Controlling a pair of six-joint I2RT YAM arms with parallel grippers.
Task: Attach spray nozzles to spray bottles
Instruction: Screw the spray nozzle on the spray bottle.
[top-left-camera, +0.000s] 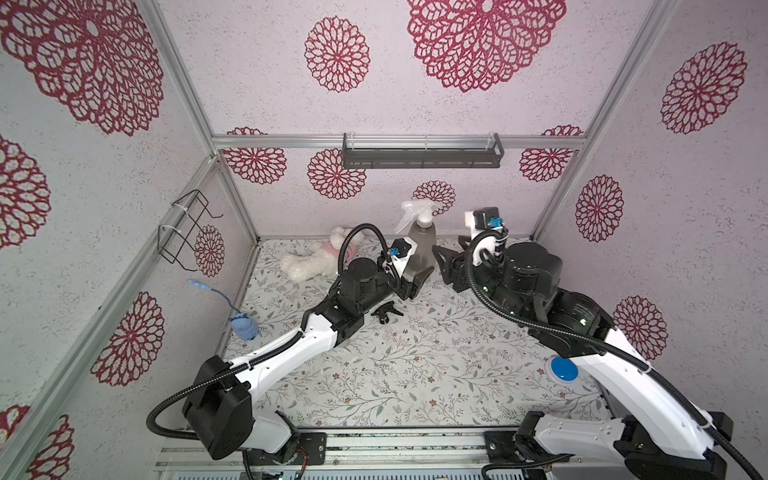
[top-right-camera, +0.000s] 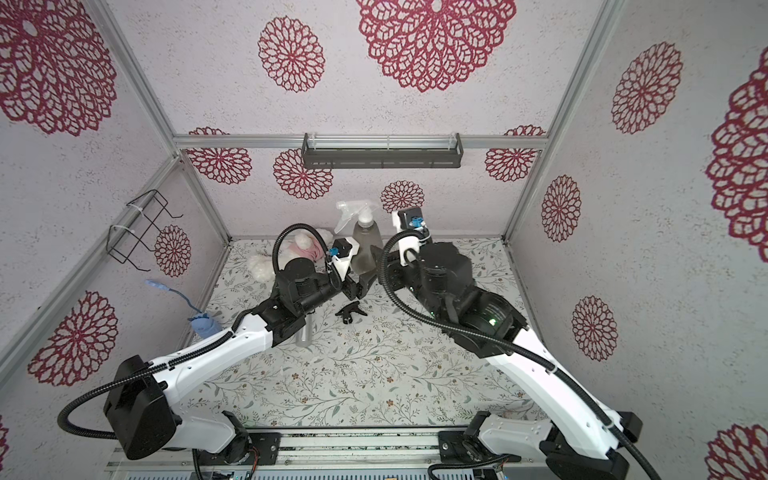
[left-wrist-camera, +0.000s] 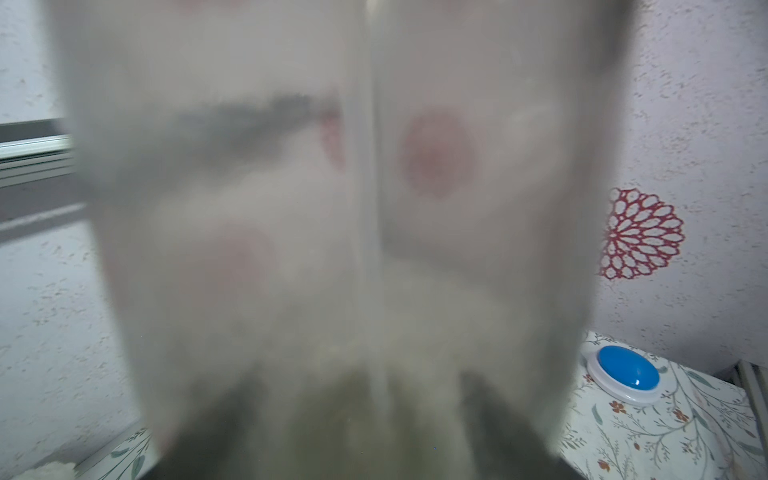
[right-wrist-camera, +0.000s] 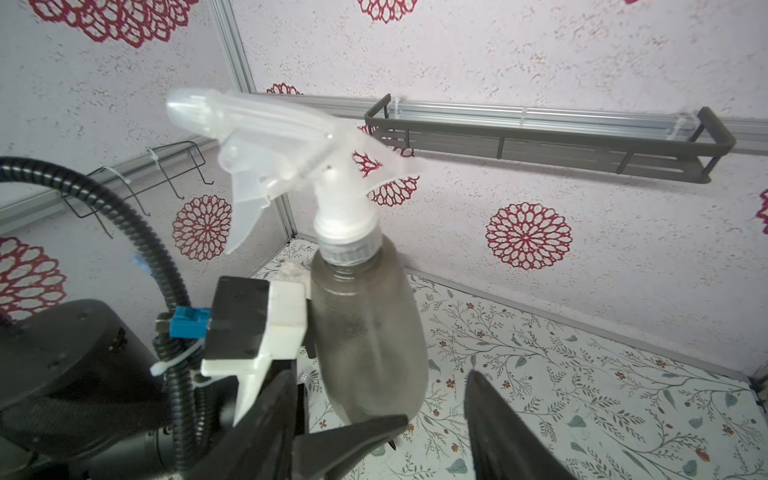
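My left pincer (top-left-camera: 415, 279) pinches the grey bottle (top-left-camera: 420, 249) low on its body, upright near the back of the worktop (top-left-camera: 415, 365), clear nozzle (top-left-camera: 415, 214) on its neck. My right pincer (right-wrist-camera: 374, 432) stands spread beside it (touching nothing). The black nozzle (top-left-camera: 386, 312) lies on the worktop
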